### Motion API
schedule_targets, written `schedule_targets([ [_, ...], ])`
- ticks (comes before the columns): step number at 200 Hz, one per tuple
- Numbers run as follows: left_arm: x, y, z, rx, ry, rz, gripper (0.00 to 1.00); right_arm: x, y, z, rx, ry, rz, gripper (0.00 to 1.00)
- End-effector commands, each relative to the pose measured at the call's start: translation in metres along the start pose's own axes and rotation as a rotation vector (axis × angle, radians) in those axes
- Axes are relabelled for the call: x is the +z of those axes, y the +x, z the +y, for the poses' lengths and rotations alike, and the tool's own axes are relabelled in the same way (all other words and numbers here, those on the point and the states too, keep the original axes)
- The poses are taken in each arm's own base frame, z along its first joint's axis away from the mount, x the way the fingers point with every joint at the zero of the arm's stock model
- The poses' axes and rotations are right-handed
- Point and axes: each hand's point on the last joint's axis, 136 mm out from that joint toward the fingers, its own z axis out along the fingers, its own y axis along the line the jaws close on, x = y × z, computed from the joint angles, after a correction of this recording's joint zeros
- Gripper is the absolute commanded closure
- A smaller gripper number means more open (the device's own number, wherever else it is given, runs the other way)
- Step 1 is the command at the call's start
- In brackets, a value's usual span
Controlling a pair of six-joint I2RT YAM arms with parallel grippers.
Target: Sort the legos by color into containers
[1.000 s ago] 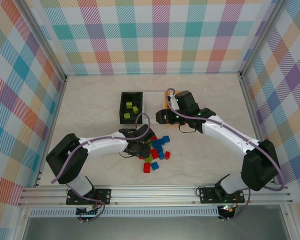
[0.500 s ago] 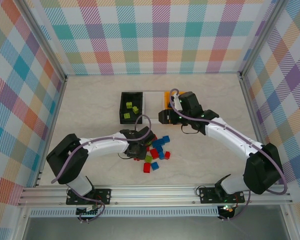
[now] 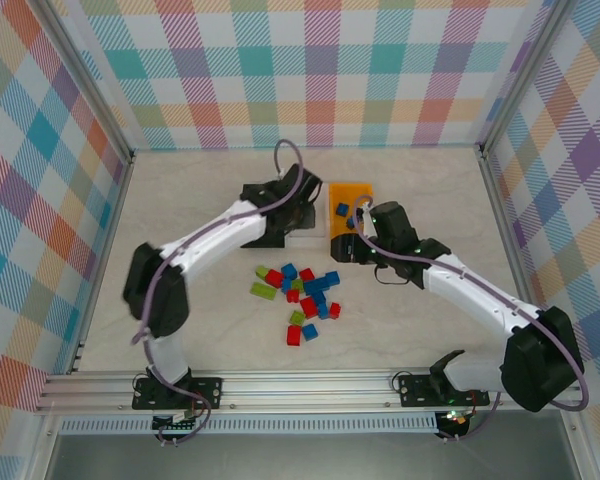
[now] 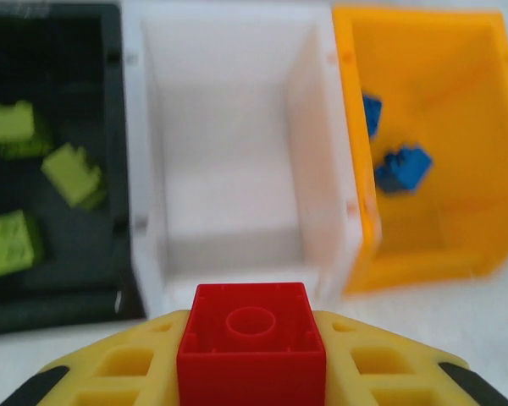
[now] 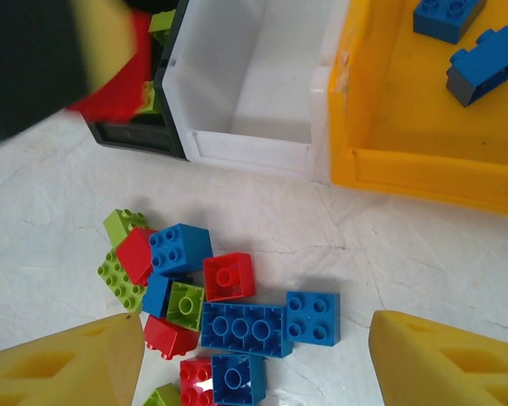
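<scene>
Left wrist: lego now at containers

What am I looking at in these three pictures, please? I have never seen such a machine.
These are two robot arms bolted to a table. One picture comes from a camera above them. The other two come from a camera on each arm's wrist, looking past that arm's tool. At the back stand three bins: a black bin with green bricks, an empty white bin, and an orange bin with blue bricks. Loose red, blue and green bricks lie in a pile on the table. The left tool is shut on a red brick near the white bin. The right tool is open above the pile, holding nothing.
</scene>
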Motion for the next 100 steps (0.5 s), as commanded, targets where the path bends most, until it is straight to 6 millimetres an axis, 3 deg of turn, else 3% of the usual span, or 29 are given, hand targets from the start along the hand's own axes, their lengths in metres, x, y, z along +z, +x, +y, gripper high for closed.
schedule_targets([
  [1, 0.033, -0.001, 0.014, 0.049, -0.114, 0.058, 0.68, -0.011, -0.002, 0.002, 0.018, -0.019, -0.030, 0.28],
  [38, 0.061, -0.017, 0.010, 0.035, -0.149, 0.066, 0.62, -0.017, 0.005, 0.001, 0.021, -0.029, -0.027, 0.27],
  [58, 0.069, -0.016, 0.008, 0.038, -0.154, 0.085, 0.48, -0.020, 0.008, 0.003, 0.023, -0.041, -0.023, 0.24],
  [85, 0.065, -0.019, 0.001, 0.018, -0.115, 0.080, 0.26, -0.023, 0.010, 0.007, 0.022, -0.066, -0.011, 0.21],
  [100, 0.054, -0.025, -0.005, -0.002, -0.083, 0.066, 0.21, -0.023, 0.013, 0.011, 0.014, -0.093, 0.003, 0.22],
])
